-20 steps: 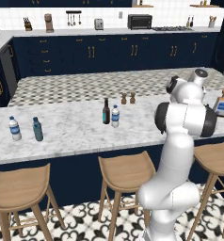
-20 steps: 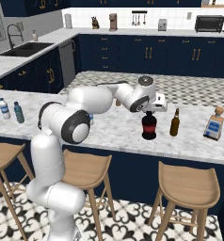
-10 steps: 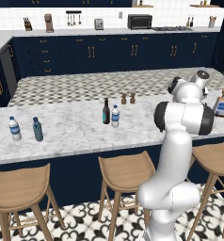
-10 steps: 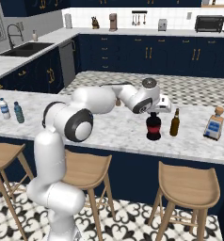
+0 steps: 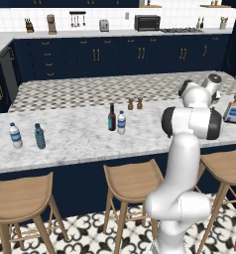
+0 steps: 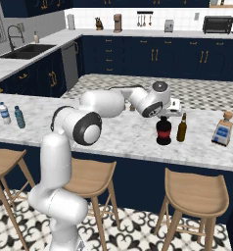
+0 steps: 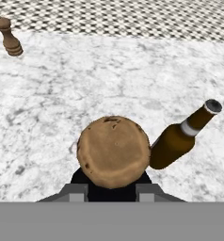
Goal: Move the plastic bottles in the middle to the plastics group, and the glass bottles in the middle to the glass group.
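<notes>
The gripper (image 7: pixel 112 188) is hanging over the black bottle (image 6: pixel 163 131), closed on its neck just under the brown stopper (image 7: pixel 114 151). The bottle is standing upright on the marble worktop (image 6: pixel 123 135), just beside the beer bottle (image 6: pixel 182 128), with the flask (image 6: pixel 222 129) further right. On the far side of the arm, the dark bottle (image 5: pixel 111 118) and the water bottle (image 5: pixel 121 122) are standing side by side mid-worktop. The plastics group (image 5: pixel 27 136) is sitting near the left end.

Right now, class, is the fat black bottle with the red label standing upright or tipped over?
Upright. In the right base view the black bottle stands on its base on the counter, beside the amber beer bottle, neck up under the gripper.
</notes>
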You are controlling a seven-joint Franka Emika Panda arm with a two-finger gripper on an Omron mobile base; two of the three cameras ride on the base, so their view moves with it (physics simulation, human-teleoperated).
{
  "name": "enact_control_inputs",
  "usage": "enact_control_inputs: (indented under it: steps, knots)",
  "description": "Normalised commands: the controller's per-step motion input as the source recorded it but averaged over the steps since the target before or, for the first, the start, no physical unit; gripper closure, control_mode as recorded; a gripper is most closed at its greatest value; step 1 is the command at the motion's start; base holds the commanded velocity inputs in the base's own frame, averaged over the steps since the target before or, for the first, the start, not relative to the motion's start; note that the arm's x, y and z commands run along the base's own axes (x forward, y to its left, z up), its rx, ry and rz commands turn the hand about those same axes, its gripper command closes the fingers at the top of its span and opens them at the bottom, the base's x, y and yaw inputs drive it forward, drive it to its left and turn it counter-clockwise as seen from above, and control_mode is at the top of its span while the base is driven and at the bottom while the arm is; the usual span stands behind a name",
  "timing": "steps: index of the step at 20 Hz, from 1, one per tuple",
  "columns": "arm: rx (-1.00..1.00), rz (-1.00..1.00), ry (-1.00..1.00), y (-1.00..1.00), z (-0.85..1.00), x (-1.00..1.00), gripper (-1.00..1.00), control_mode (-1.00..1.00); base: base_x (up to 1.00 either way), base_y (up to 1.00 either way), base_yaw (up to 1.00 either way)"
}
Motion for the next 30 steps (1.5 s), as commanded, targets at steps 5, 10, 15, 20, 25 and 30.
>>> enact_control_inputs:
  steps: [5, 10, 15, 20, 25, 30]
  knots:
    - [0.00, 0.00, 0.00, -0.04, -0.24, 0.02, 1.00, -1.00, 0.00, 0.00, 0.00]
    - [0.00, 0.00, 0.00, -0.01, -0.25, 0.02, 1.00, -1.00, 0.00, 0.00, 0.00]
    - [0.00, 0.00, 0.00, -0.04, -0.17, 0.09, 1.00, -1.00, 0.00, 0.00, 0.00]
    - [0.00, 0.00, 0.00, -0.17, 0.00, 0.41, 1.00, -1.00, 0.00, 0.00, 0.00]
    - [0.00, 0.00, 0.00, -0.01, -0.02, 0.13, 1.00, -1.00, 0.00, 0.00, 0.00]
    - [0.00, 0.00, 0.00, 0.00, -0.10, 0.00, 1.00, -1.00, 0.00, 0.00, 0.00]
